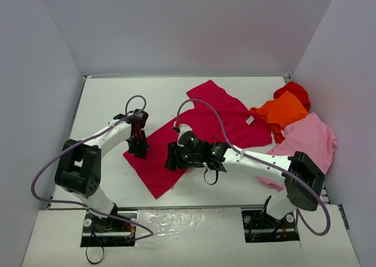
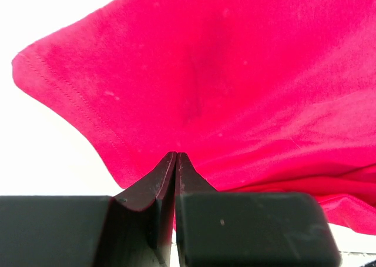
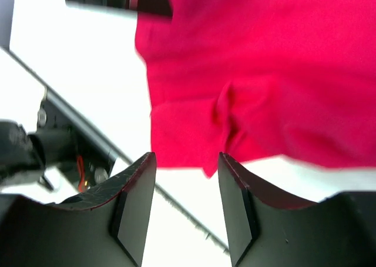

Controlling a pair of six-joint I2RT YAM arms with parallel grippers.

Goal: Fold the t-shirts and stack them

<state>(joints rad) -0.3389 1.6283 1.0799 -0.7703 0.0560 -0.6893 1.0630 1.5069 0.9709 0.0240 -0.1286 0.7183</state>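
Crimson shirt (image 1: 205, 132) not yet folded: left pincer (image 2: 176, 155) shut and empty above it, right pincer (image 3: 187, 156) parted, empty. Other shirts (image 1: 294, 117) heaped, unfolded.

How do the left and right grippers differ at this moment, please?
The left gripper has its jaws shut, holding nothing, just above the crimson shirt; the right gripper has its jaws apart with nothing between them. The left sits at the shirt's left edge, the right by its near edge. Both are at the same shirt.

Left jaws pinched together, right jaws parted.
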